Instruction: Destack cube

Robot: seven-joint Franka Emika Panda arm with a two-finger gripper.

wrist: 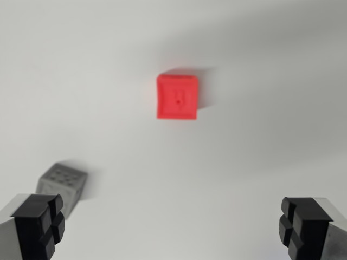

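Observation:
A red cube [177,97] lies on the white surface near the middle of the wrist view, seen from above and slightly blurred. A grey cube [61,183] with dimples on its top rests lower at the wrist view's left, just above my left fingertip [39,223]. My gripper [171,225] hangs above the surface, open wide, with nothing between its black pads. The right fingertip [303,225] shows at the lower right corner. Neither cube sits between the fingers, and the two cubes lie apart.
A plain white tabletop [260,65] fills the view, with soft shadows across the upper right.

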